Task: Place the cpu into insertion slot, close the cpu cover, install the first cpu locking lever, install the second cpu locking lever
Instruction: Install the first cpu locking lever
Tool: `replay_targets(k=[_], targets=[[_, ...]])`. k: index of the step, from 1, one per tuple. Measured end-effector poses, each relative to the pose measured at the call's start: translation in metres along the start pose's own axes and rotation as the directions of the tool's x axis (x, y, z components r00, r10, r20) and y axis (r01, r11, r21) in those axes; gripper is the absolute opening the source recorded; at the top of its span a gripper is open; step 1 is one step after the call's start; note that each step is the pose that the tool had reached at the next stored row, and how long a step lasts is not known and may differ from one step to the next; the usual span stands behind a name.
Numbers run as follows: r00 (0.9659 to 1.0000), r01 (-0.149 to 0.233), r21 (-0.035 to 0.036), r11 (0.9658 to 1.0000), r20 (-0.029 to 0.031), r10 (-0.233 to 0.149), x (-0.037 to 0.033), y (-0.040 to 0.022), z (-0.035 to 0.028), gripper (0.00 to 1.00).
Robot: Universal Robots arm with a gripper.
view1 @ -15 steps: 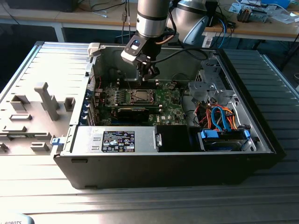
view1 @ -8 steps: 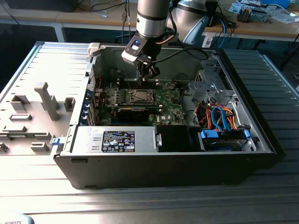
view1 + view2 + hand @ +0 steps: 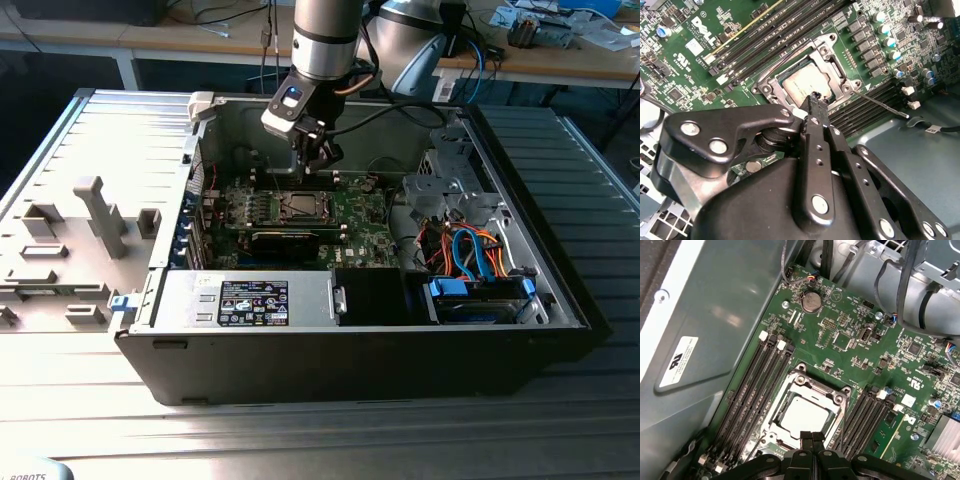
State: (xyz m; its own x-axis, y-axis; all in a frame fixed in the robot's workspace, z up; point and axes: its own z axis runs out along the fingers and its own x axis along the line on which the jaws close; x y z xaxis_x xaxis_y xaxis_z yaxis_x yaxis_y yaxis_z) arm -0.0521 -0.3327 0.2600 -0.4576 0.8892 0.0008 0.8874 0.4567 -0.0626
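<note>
Upper centre of the exterior view, the gripper (image 3: 322, 165), pressed together, is hovering tip-first at the cpu cover (image 3: 795, 67) rim beside the cpu (image 3: 807, 82), calling for gentle, square downward pressure.

Soft even light; pale glare on the case wall (image 3: 725, 315)

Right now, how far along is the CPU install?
Done: the cpu sits in the insertion slot with the cpu cover flat over it. In hand: the gripper, fingers shut and holding nothing, has its tip at the cover's edge. Left: in the second wrist view a thin locking lever sticks out sideways from the slot, apparently unlatched; the other lever I cannot make out.
</note>
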Motion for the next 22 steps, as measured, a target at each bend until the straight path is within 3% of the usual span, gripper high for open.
replay_targets(k=[22], targets=[[0.9985,0.055,0.0001,0.9985,0.0034,-0.055,0.0000,0.0000,0.0000,0.11]])
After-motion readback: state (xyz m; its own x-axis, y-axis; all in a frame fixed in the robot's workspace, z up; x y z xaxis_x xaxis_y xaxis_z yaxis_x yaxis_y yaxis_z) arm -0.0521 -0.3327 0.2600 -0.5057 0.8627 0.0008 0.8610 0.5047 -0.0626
